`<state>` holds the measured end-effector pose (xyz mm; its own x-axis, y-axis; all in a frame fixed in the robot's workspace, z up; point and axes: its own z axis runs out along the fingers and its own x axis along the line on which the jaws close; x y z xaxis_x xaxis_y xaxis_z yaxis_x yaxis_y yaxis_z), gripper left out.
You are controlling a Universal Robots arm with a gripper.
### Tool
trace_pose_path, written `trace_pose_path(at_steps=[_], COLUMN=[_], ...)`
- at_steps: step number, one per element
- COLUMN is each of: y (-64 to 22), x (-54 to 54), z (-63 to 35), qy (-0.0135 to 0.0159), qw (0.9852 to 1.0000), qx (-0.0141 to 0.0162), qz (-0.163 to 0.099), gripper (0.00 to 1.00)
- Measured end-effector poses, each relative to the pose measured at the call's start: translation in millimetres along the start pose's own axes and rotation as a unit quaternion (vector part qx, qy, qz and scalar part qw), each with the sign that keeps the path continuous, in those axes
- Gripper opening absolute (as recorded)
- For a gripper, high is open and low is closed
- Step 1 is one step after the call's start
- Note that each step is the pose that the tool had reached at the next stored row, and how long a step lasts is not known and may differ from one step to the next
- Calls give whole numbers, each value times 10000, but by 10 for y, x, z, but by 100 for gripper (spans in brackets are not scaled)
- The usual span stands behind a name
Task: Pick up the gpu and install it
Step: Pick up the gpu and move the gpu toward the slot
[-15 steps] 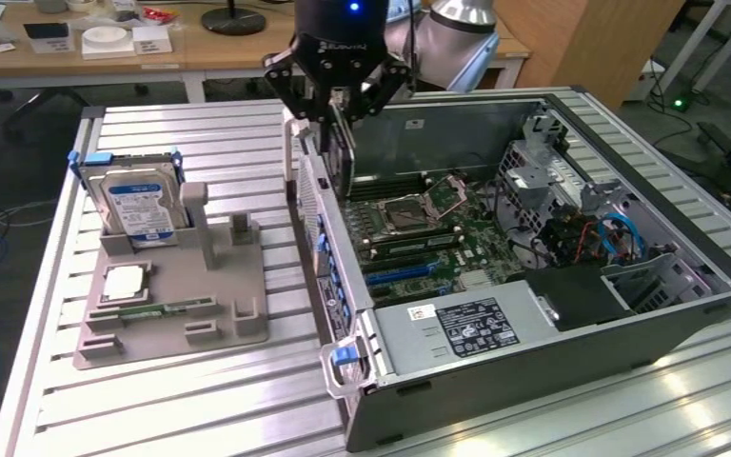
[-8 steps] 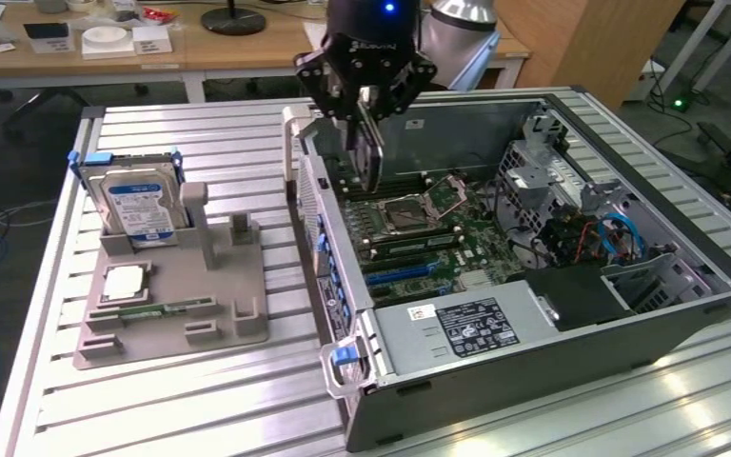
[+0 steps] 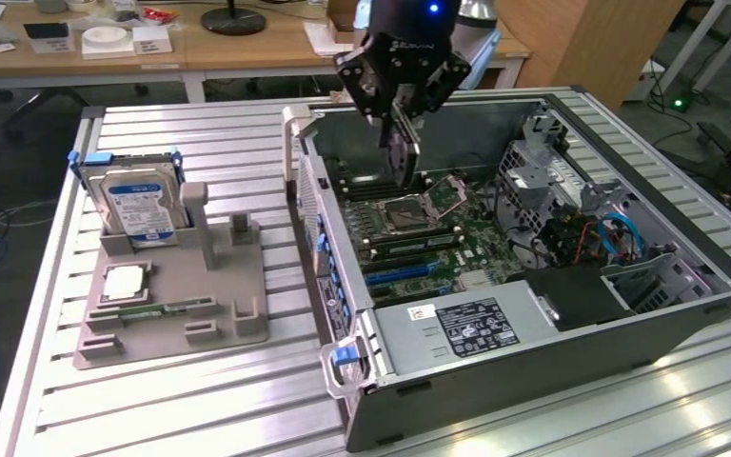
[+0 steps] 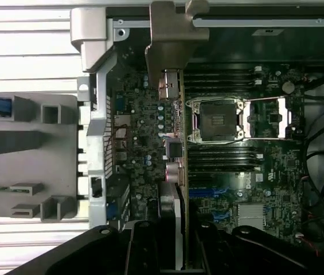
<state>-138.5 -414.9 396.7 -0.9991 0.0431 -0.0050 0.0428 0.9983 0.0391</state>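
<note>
Overall, the scene sits on a table (image 3: 187, 400) of ribbed silvery aluminium slats, in an office-like room: pale wooden desks (image 3: 213, 52) run across the top of the exterior view, carrying papers, small boxes and a round black base (image 3: 233, 19), with dark floor around them

An open dark-grey metal case (image 3: 670, 328) lies on its side across the centre and right of that view. Inside it is a green motherboard (image 3: 429, 238) with a square, metal-framed socket (image 3: 426, 202), black slots and blue connectors. A boxy power supply (image 3: 467, 328) sits at the case's near end with a black-and-white label; its print is too small to read. Blue and red cables (image 3: 620, 238) curl at the exterior view's right

On the exterior view's left stands a matte grey plastic holder (image 3: 175, 314). It carries an upright silver hard drive (image 3: 137, 205) with a blue-and-white label (wording illegible), a square silvery chip (image 3: 125, 283) and a slim green memory stick (image 3: 156, 309)

At the top centre of the exterior view, the black gripper (image 3: 404, 107) hangs over the case. Its jaws pinch the upper edge of the gpu (image 3: 402, 152), a thin dark card held on edge above the motherboard, beside the socket and clear of the holder. Seen from the wrist, the card runs edge-on away from the fingers (image 4: 144, 246), with its dull metal bracket at the far end near the case wall
</note>
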Motion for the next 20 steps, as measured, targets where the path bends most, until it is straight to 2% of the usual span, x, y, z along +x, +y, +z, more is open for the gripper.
trace_pose_path(at_steps=[9, 11, 15, 20], y=[17, 21, 28, 33], x=[-398, -492, -659, -787], z=[3, 4, 7, 11], qy=[3, 16, 85, 87], qw=[10000, 10000, 10000, 10000], qx=[0, 1, 3, 3], qz=[0, 1, 3, 3], gripper=[28, 28, 28, 28])
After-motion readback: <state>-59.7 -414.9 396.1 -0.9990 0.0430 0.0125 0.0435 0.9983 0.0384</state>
